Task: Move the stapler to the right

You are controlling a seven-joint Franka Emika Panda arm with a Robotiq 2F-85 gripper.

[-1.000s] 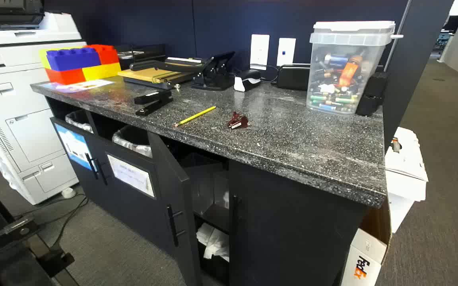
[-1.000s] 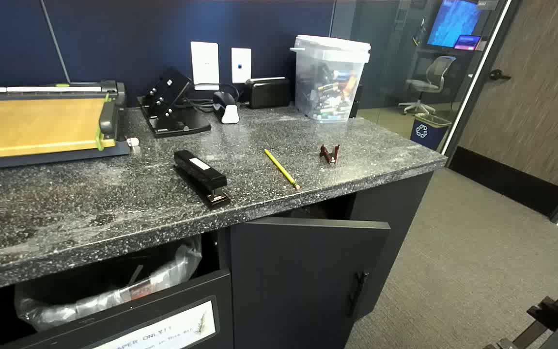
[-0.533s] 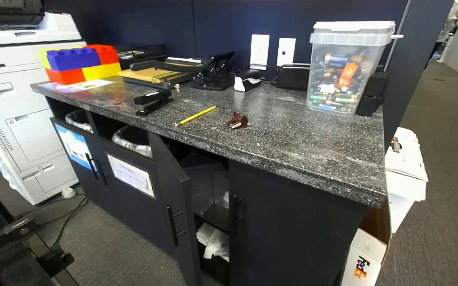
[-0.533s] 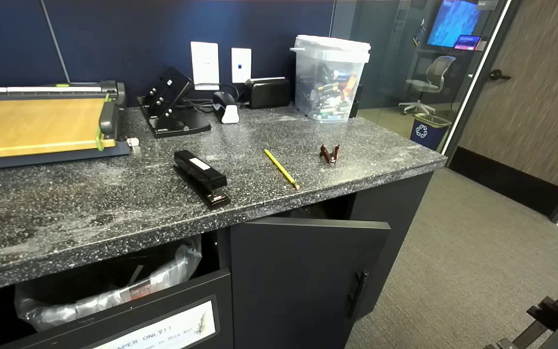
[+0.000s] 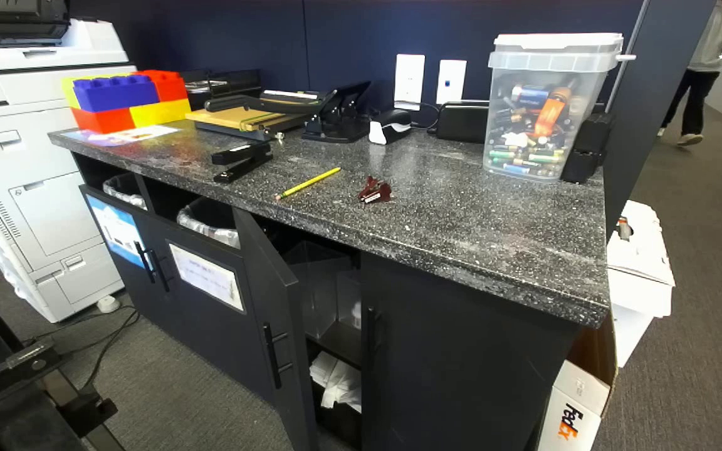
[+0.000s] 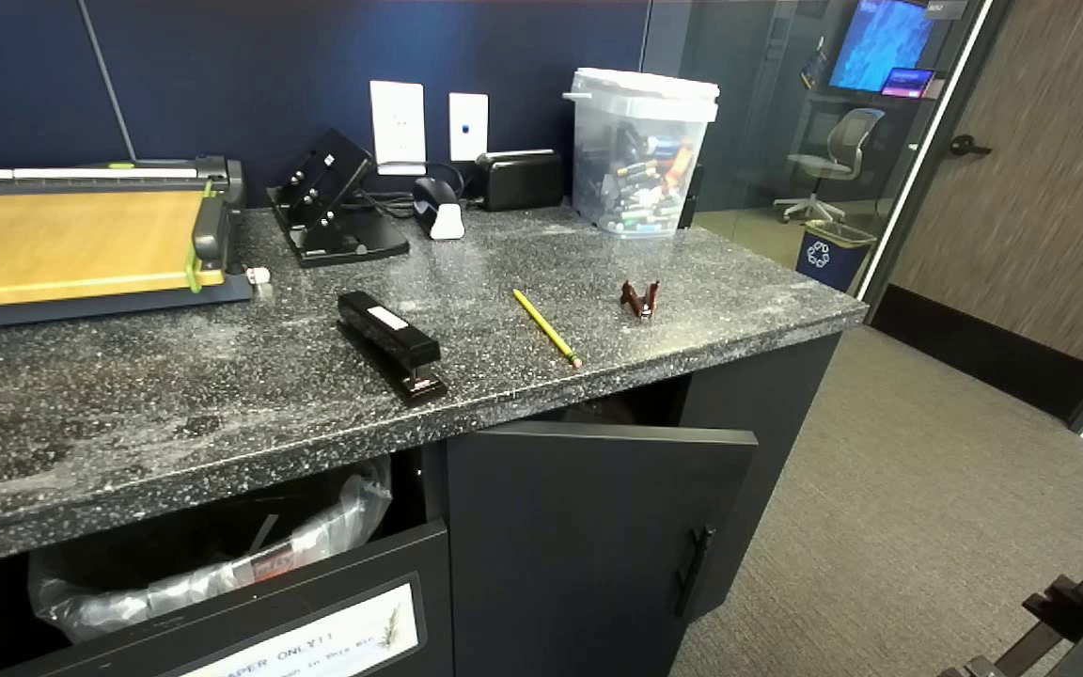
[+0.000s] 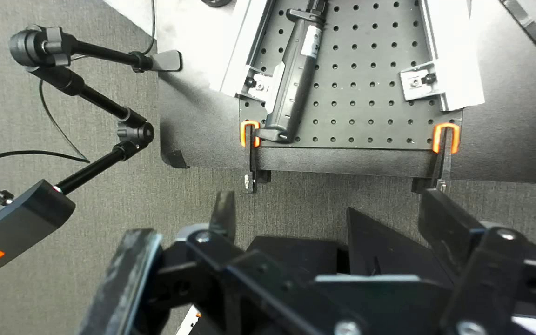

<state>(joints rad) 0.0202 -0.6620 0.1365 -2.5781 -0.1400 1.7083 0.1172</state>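
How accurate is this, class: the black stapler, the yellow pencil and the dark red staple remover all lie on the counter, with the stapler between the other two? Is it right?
Not quite: the stapler is not the middle one. Both exterior views show the pencil lying between the stapler and the staple remover. All three do lie on the counter.

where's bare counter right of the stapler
In both exterior views, broad bare countertop lies right of the staple remover, in front of the clear bin. A narrower bare strip separates the stapler and pencil. The back is crowded: hole punch, black-and-white device.
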